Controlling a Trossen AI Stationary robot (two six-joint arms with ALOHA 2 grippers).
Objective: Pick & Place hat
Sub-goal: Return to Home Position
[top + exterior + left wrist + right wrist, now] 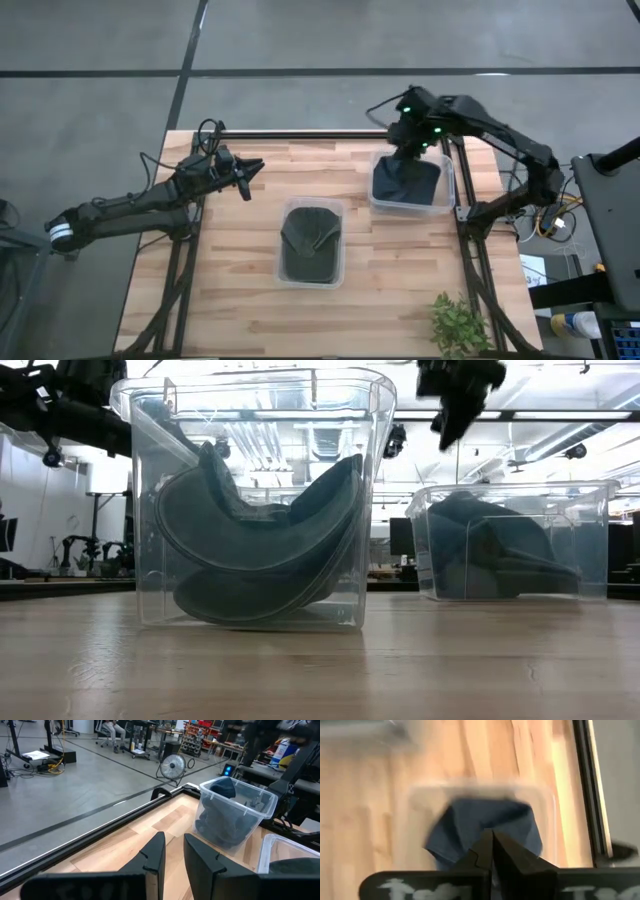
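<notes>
A dark grey-green hat (312, 240) lies curled inside a clear bin (281, 245) at the table's middle; in the low view the hat (260, 540) leans against the bin's walls. A dark blue hat (405, 182) fills a second clear bin (450, 186) at the far right. My right gripper (405, 140) hangs above that bin, pointing down with its fingers shut and empty (492, 837). My left gripper (255, 168) hovers over the far left of the table, narrowly open (175, 842), touching nothing.
A black rail (300, 133) runs along the table's far edge. A small green plant (460, 322) stands at the near right corner. Bare wood (230, 250) lies left of the middle bin and between the two bins.
</notes>
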